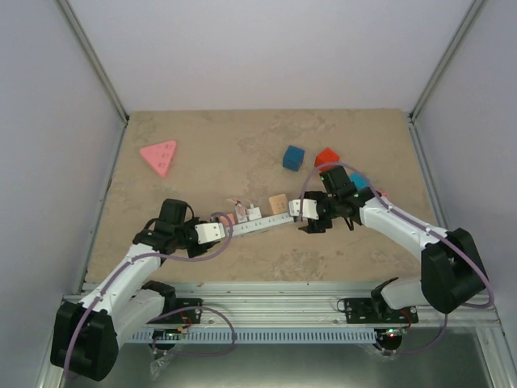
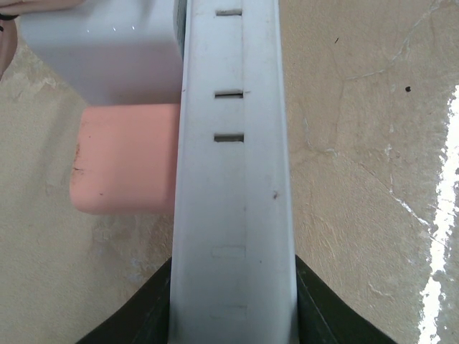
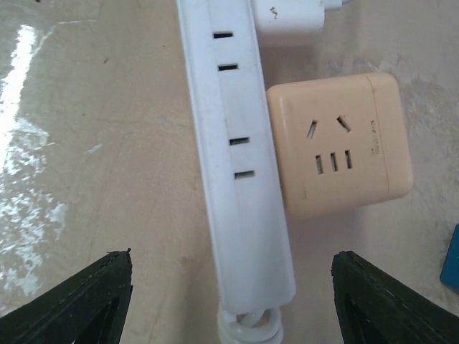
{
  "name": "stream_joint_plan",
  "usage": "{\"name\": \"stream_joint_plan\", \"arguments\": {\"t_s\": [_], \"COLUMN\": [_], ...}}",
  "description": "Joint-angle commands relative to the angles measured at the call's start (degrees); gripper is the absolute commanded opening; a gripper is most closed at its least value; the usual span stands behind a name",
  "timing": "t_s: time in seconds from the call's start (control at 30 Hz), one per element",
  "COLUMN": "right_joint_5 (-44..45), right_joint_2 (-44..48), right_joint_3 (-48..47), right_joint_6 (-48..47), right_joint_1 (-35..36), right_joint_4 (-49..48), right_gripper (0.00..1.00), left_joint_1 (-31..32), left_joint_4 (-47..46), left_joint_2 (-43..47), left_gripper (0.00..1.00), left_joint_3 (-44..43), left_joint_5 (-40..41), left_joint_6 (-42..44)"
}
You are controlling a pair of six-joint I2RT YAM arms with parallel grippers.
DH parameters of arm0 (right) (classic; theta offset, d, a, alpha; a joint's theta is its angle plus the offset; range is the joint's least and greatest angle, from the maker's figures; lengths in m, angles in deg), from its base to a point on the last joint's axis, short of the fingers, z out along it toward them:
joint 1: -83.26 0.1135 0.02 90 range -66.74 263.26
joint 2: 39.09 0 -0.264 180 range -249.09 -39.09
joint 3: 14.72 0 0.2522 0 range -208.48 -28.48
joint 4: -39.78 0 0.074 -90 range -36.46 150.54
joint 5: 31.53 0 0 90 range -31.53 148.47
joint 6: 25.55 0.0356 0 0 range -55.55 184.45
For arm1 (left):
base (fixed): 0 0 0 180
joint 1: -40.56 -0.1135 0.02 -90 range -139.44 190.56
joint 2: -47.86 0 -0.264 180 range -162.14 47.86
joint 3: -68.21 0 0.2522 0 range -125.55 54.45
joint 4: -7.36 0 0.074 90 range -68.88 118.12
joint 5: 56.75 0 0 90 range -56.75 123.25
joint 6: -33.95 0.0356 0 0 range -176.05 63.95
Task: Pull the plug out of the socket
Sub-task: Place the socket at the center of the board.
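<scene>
The left hand [image 2: 233, 315] is pinching the socket [image 2: 233, 179]: its black fingers [image 2: 136, 319] press against both long sides of the white bar, and from overhead that hand [image 1: 208, 233] covers the bar's left end altogether. The right hand [image 3: 231, 287] is spread wide, one dark finger on each side of the socket's other end, neither one touching it. The cord shows only as a white coil [image 3: 251, 331], cut off by the bottom edge of the right wrist view. The socket lies on the table [image 1: 242, 267] in front of the arms. Its long axis runs left to right, with the right end angled a little farther from the arm bases. In both wrist views the slotted face is turned toward the camera. Along its far side sit a pink plug [image 2: 125, 158], a white plug [image 2: 100, 50] cropped at the top of the frame, a second white plug [image 3: 287, 18] that is also cropped, and a beige plug [image 3: 337, 143] shaped like a cube, flush against the bar. Their prongs are hidden, so I cannot tell how deeply any of them is seated. A blue sliver [image 3: 452, 258] is cut by the frame edge. Farther back are a pink triangular block [image 1: 159, 156], a blue cube [image 1: 293, 157] and a red block [image 1: 326, 157].
</scene>
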Motion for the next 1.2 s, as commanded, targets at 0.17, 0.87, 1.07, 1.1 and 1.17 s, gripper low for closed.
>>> {"name": "stream_joint_plan", "arguments": {"t_s": [0.17, 0.87, 1.07, 1.1, 1.17], "right_joint_5": [6.39, 8.01, 8.45, 8.70, 9.17], "right_joint_2": [-5.11, -10.71, -10.20, -10.06, -9.57], "right_joint_3": [-2.20, -1.45, 0.02, 0.33, 1.06], "right_joint_6": [1.79, 0.47, 0.47, 0.51, 0.67], "right_joint_1": [2.52, 5.70, 5.79, 5.86, 5.84], "right_joint_4": [-5.25, -8.16, -10.18, -10.65, -11.72], "right_gripper": [0.69, 0.12, 0.01, 0.01, 0.01], "left_joint_1": [-0.39, -0.41, -0.43, -0.40, -0.45], "left_joint_4": [-3.68, -3.95, -5.74, -6.09, -6.79], "left_joint_2": [1.82, 1.38, 1.29, 1.38, 1.47], "left_gripper": [0.00, 0.00, 0.06, 0.10, 0.19], "left_joint_3": [-0.12, -0.03, 0.29, 0.40, 0.57], "left_joint_5": [-2.57, -2.77, -1.79, -1.53, -1.10], "left_joint_6": [0.80, 0.90, -0.57, -0.93, -1.48]}}
